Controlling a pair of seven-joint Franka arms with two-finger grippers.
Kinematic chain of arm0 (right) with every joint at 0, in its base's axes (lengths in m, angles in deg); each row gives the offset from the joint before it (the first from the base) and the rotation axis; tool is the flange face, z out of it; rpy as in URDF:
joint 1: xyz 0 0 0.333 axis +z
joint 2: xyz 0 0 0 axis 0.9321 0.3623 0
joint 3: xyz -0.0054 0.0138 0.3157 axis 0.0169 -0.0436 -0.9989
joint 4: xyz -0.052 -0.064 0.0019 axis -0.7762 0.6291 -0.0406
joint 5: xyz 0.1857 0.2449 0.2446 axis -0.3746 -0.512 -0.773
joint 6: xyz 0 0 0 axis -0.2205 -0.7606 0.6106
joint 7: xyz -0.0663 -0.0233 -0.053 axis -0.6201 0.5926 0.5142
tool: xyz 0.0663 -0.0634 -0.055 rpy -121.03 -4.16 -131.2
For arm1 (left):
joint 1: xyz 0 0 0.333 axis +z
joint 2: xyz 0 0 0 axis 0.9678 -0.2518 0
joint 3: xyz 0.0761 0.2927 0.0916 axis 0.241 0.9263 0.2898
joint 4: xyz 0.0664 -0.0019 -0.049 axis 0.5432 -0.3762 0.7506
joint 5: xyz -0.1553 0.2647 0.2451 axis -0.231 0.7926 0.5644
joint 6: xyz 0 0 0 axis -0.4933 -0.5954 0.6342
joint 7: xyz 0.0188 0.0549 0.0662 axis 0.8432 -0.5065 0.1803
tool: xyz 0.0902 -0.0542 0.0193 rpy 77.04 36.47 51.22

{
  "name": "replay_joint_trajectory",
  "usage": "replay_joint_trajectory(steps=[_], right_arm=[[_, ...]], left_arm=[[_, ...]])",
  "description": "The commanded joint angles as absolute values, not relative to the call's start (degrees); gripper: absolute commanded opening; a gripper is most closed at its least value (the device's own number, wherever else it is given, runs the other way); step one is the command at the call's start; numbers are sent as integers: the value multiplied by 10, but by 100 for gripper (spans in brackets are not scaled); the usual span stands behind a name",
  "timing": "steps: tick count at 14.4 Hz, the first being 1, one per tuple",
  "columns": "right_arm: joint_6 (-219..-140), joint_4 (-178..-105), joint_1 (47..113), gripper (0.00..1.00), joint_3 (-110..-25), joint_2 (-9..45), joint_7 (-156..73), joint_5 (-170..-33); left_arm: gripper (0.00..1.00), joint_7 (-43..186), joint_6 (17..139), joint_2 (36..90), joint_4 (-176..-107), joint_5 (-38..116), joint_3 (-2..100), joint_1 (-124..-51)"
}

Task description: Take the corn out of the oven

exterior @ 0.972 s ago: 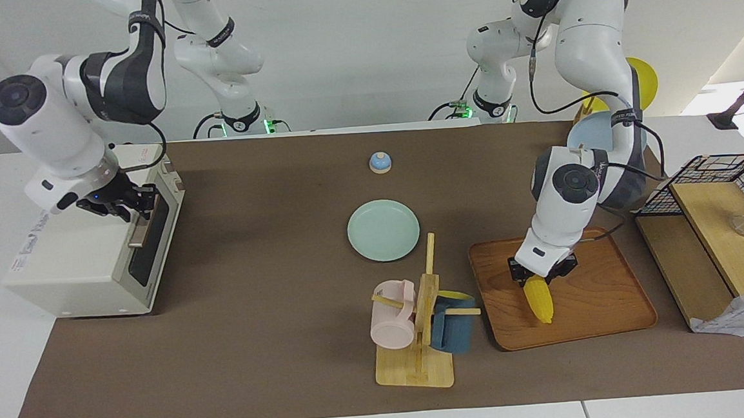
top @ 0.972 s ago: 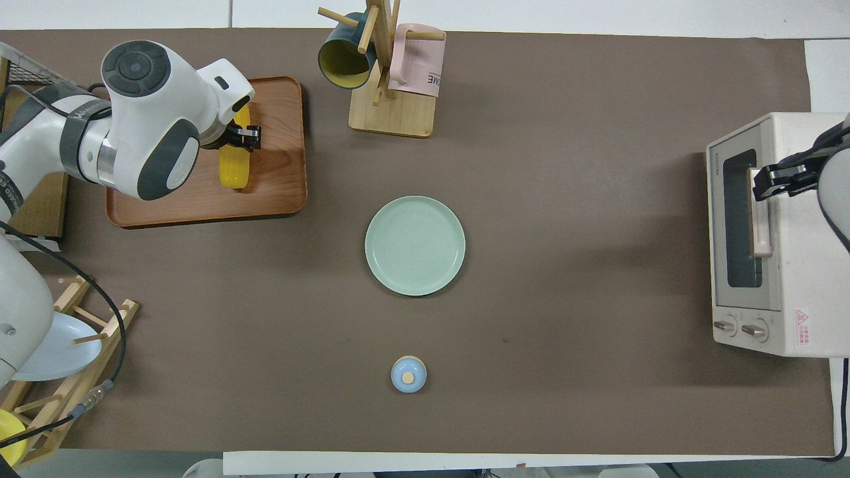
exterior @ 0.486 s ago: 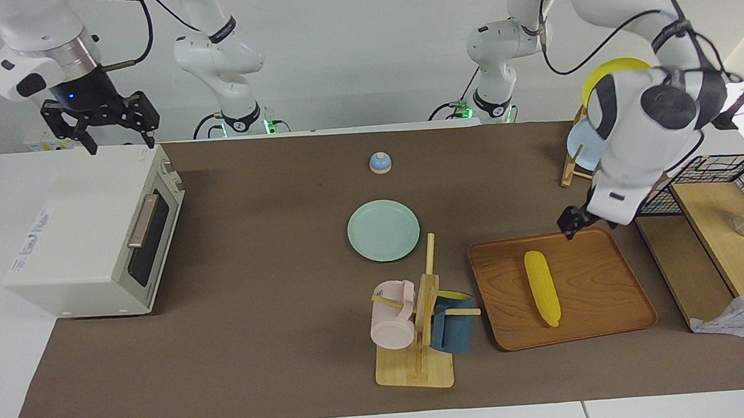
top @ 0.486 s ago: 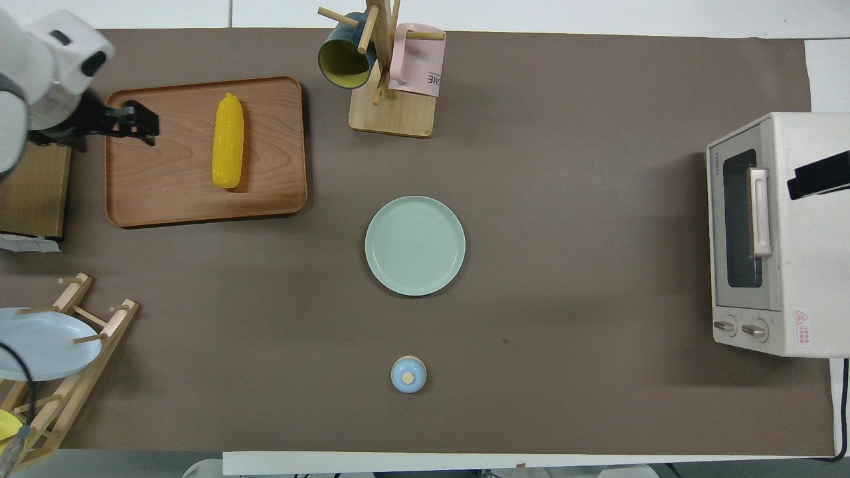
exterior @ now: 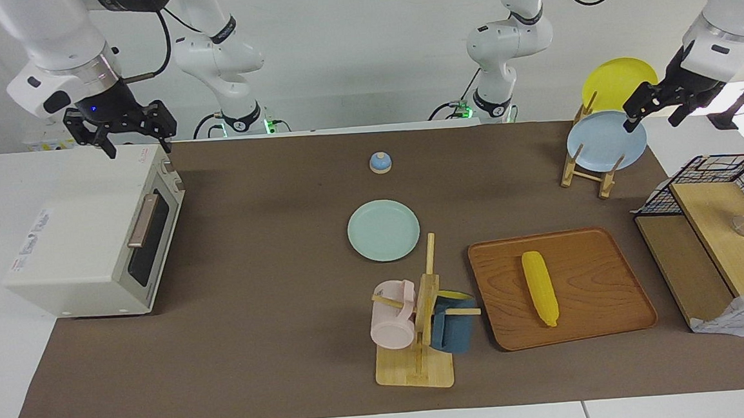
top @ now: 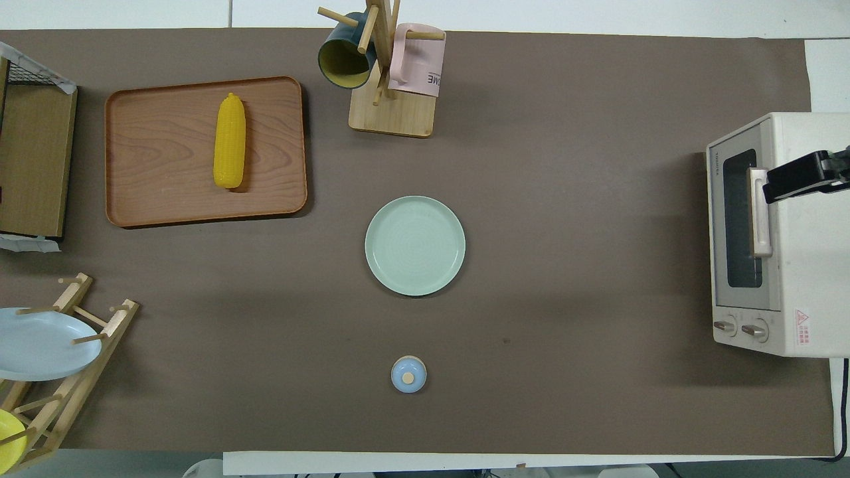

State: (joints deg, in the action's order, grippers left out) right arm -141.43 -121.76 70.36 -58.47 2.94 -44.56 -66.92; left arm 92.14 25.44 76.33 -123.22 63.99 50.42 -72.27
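Note:
The yellow corn (exterior: pixel 540 288) lies loose on the wooden tray (exterior: pixel 611 323) at the left arm's end of the table; it also shows in the overhead view (top: pixel 229 141). The cream-white oven (exterior: pixel 77 240) stands at the right arm's end with its dark glass door shut; it also shows in the overhead view (top: pixel 803 265). My right gripper (exterior: pixel 138 146) is open and empty, raised over the oven's top; one finger shows in the overhead view (top: pixel 797 184). My left gripper (exterior: pixel 651 121) is open and empty, raised high near the wire basket.
A green plate (exterior: pixel 383 230) lies mid-table, with a small blue knob (exterior: pixel 380 162) nearer the robots. A mug tree (exterior: pixel 418 322) with a pink and a blue mug stands beside the tray. The plate rack (exterior: pixel 591 157) holds a blue and a yellow plate. A wire basket (exterior: pixel 719 181) stands at the left arm's end.
My left gripper let go of the corn on the tray and rose high near the wire basket. My right gripper left the oven's door handle and rose over the oven's top.

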Motion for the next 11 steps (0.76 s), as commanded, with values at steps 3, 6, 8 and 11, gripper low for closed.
replay_joint_trajectory(steps=[3,6,8,11], right_arm=[[-1407,-1233,708,100,-569,26,-452,-683],[-1401,-1244,708,100,-568,22,-450,-683],[-1401,-1244,708,100,-568,22,-450,-683],[-1401,-1244,708,100,-568,22,-450,-683]], left_arm=[[100,920,245,753,-1217,634,474,-738],[100,902,250,753,-1214,635,457,-779],[100,902,247,753,-1213,637,506,-829],[100,903,246,753,-1212,634,517,-839]])
